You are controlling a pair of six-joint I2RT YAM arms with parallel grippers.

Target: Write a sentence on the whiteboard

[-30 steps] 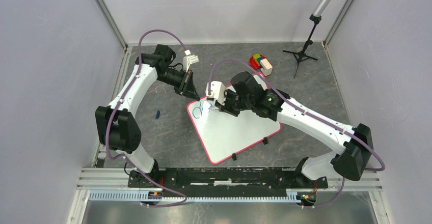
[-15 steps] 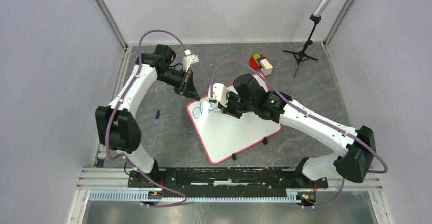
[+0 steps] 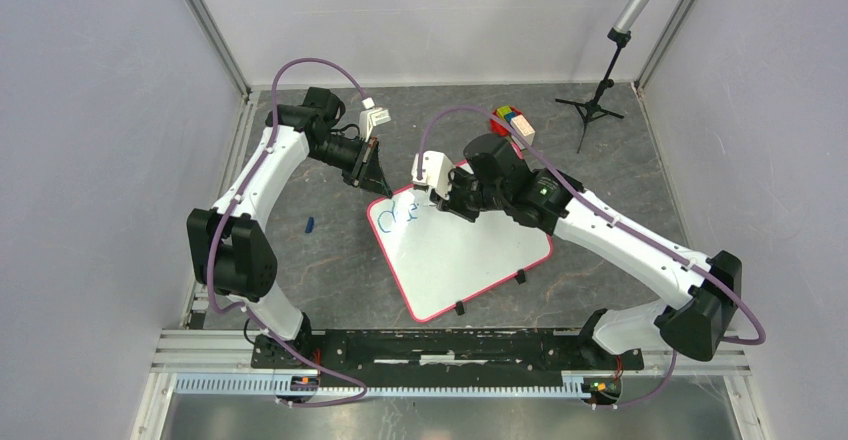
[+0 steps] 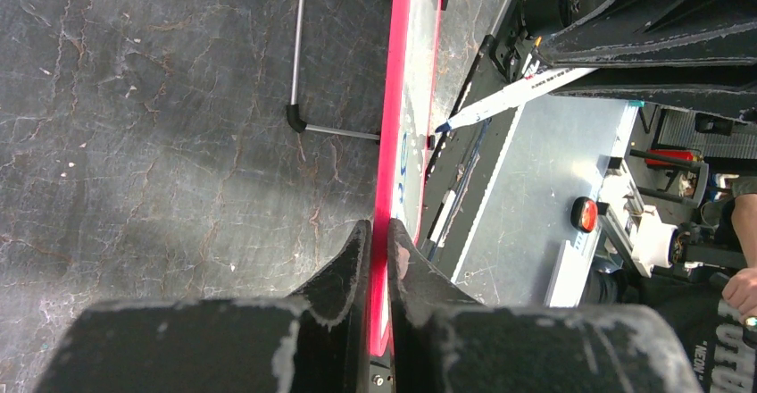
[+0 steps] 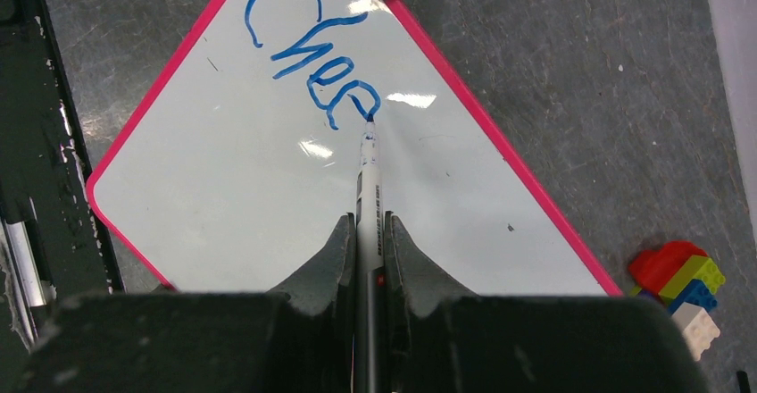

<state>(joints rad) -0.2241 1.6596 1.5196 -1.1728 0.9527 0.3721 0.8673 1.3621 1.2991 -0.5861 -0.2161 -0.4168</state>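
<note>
Where the dark grey, crack-veined desk lies bare, its surface looks matt and stone-like. On it rests the whiteboard, a flat, glossy white rectangle with rounded corners and a thin pink-red rim, turned cornerwise to the arms. The left pincer, black and scuffed, is closed tight on that rim at the board's far left corner. The right pincer is closed on a slim white marker. Its blue tip hovers just off the board at the end of the sentence, loose blue handwriting near the corner that the left pincer holds. Just beyond the board's far corner sits a small heap of coloured toy bricks.

Against a second ago, the right pincer has risen slightly, and the writing has grown from a couple of strokes to more letters. The left arm and the board have not shifted.

Count: two arms, two pincers, one whiteboard, one marker, four legible letters, "Chee", and two black clips on the board's near right edge.
</note>
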